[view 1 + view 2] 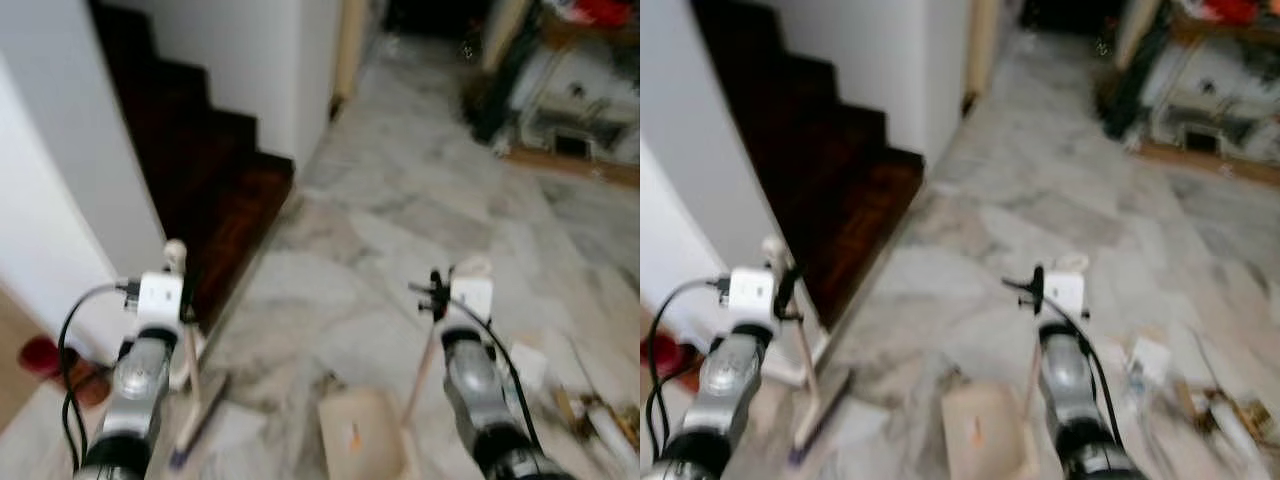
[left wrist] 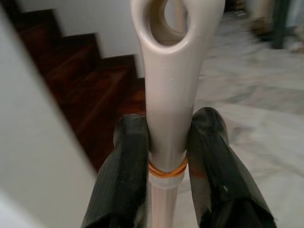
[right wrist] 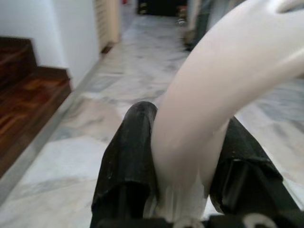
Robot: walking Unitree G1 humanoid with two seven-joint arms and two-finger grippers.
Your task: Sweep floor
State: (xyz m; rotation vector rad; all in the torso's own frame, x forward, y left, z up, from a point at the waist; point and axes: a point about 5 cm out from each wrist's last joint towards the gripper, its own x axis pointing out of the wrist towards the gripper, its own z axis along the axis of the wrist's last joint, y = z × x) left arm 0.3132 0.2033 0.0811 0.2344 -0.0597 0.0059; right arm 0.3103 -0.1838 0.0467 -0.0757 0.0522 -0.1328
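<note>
Broom (image 1: 196, 400) upright near the dark wooden stairs (image 1: 205, 190), handle top clamped between the left end effector (image 2: 167, 142) fingers. Dustpan (image 1: 362, 432) resting on the marble floor (image 1: 400, 210), its curved handle pinched by the right end effector (image 3: 183, 156). Scattered litter (image 1: 590, 405) lying farther right.

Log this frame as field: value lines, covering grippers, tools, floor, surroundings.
left gripper: shut on broom handle, near the hanging-hole end
right gripper: shut on dustpan handle
broom head: on floor by the stair foot
dustpan: on floor between the arms
floor: grey marble, litter at right
stairs: dark wood, ahead left
image: blurred
</note>
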